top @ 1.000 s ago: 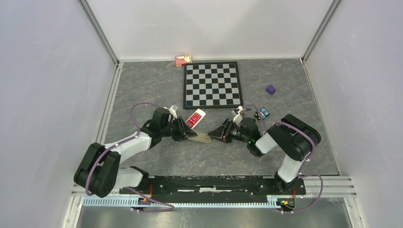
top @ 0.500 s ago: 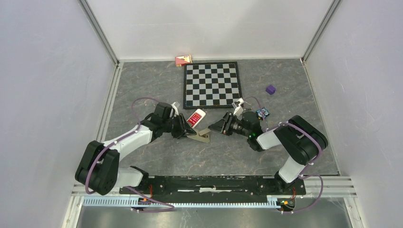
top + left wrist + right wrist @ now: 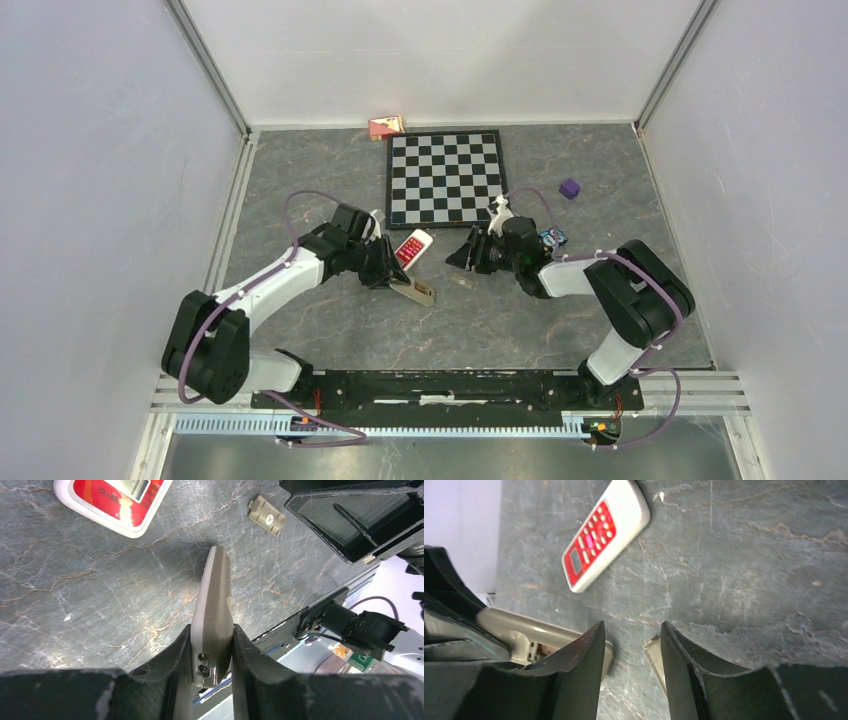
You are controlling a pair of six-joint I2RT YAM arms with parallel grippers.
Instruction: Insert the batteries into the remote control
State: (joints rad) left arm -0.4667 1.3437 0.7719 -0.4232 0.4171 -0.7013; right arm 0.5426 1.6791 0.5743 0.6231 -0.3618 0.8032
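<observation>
The left gripper [image 3: 398, 281] is closed tight on one end of the grey remote control [image 3: 418, 291], and in the left wrist view its two fingers [image 3: 176, 652] press on both faces of the body, which stands on its long edge and points away over the marbled table [image 3: 330, 190]. Whether the far end of the remote touches the surface cannot be told. In the right wrist view the remote's back shows an open battery compartment [image 3: 538, 649]. Its loose battery cover [image 3: 460, 282] lies flat on the table just to the right of the remote, between the two grippers. The right gripper [image 3: 462, 254] hangs low over the table just beyond that cover, facing the left one, its jaws parted with nothing between them; past one finger [image 3: 684, 670] only an edge of the cover shows. A red-and-white remote [image 3: 411, 249] lies face up beside the left gripper, apart from the grey one. The batteries cannot be made out in any view. Farther back lie a chessboard [image 3: 446, 178], a purple cube [image 3: 569, 188] to its right, and a small red box [image 3: 386, 126] at the back wall.
</observation>
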